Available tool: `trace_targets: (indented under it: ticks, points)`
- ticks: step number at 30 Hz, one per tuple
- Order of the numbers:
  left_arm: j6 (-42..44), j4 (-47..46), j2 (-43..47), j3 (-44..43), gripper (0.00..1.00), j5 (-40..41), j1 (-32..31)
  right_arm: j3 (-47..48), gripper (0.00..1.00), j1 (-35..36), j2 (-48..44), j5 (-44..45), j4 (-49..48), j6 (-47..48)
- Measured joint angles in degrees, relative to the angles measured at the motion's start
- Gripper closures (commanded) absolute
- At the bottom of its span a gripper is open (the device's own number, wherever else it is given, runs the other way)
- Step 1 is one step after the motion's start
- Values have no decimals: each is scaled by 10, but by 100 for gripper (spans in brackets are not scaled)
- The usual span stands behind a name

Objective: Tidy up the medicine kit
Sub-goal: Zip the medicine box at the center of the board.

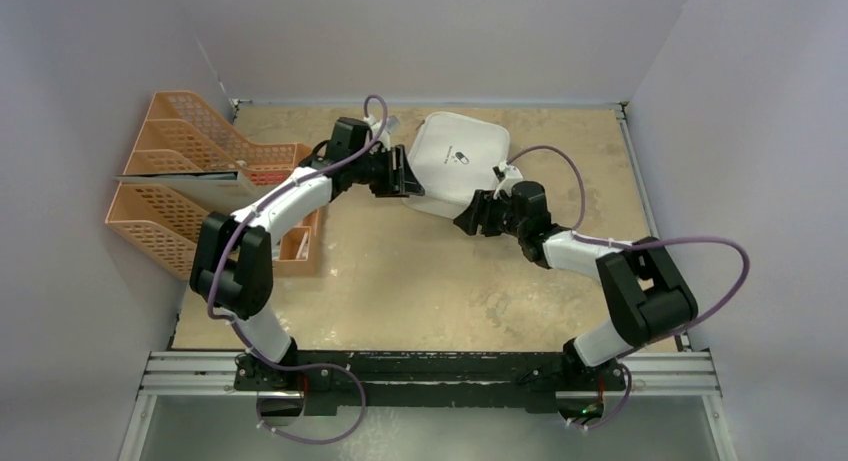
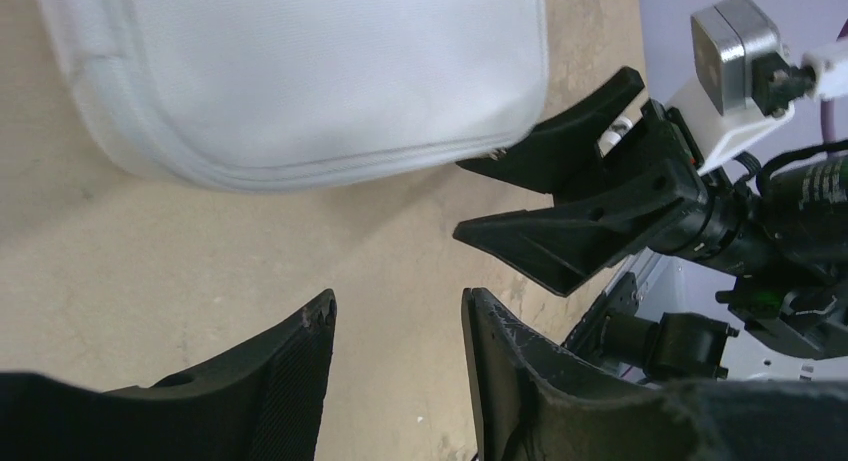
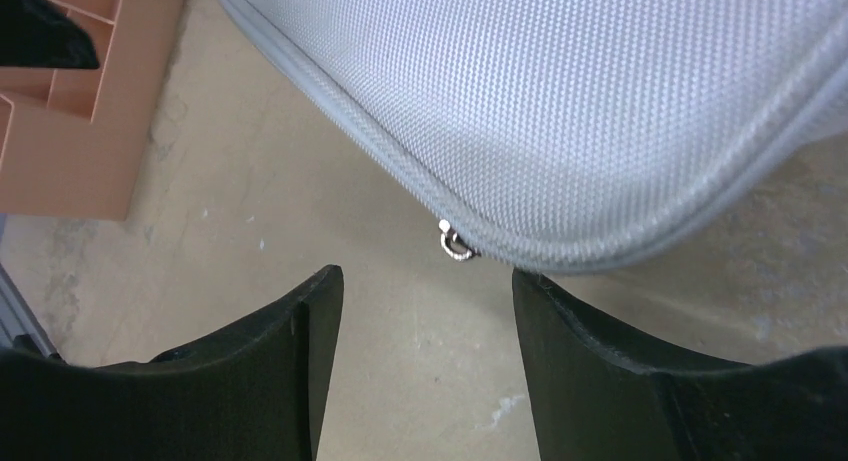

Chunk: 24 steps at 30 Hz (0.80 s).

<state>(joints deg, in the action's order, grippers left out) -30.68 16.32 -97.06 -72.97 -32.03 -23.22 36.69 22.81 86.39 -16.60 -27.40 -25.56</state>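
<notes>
Pale grey-white fabric covered the rounded-square soft-shell medicine kit, which lay flat on the beige table, at the far side and about in the middle between left and right. Its zip lid was shut and faced up, with a small dark pill logo on it. The case was nearly square, so I could not tell a long axis. It was turned a little, with its edges skew to the edges of the table.

The left arm bent its elbow out to the left, near the orange mesh file trays. Its forearm reached to the right and far, so the left gripper stood just beside the left edge of the kit. Its fingers were apart, with only bare table between them.

The right arm bent its elbow out to the right, and its forearm reached left and far, to the near edge of the kit. The right gripper was also spread and empty. A small metal zip ring on the seam of the kit sat just beyond the gap between its fingers.
</notes>
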Motion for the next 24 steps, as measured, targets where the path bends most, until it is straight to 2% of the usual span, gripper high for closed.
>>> trace_targets:
  ticks: [5,9,24]
  points:
    - [-2,3,-36,-9,53,-20,45,-10,31,0,51,-9,-100,-25]
    - [-3,7,-46,-18,53,-21,48,-26,30,0,80,-6,-179,-46]
    - [-4,5,-46,-18,53,-22,44,-72,48,0,129,5,-387,-75]
